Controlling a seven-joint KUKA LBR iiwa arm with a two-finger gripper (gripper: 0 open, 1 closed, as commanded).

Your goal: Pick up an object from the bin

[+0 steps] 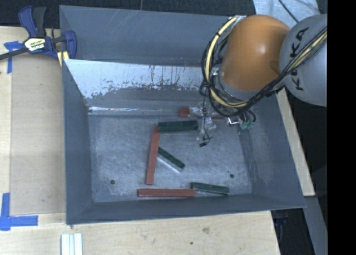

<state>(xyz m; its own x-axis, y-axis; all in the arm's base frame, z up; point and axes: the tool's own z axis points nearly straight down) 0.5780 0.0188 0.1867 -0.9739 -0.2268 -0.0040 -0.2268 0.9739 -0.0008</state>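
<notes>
You are looking down into a grey metal bin [78, 137] with sloped walls; its far wall is streaked with dark scratches and its flat floor is dull and speckled. The arm [308, 64] comes in from the right, its wrist under a rounded orange cover [253, 53] looped with cables. You see six loose things, well spread out: three red-brown and three dark green. The three long red-brown bars are the largest: one [151, 159] stands nearly upright in the view at mid-floor, another lies along the near wall. A dark green bar [209, 189] lies just beside that second bar's right end. Another dark green bar [175, 127] lies crosswise near the far wall, and the gripper [204, 134] hangs at its right end; you cannot tell whether its fingers are apart or together. A shorter dark green bar [171, 160] lies tilted at mid-floor. The third long red-brown bar lies by the far wall, its middle hidden behind the gripper.
</notes>
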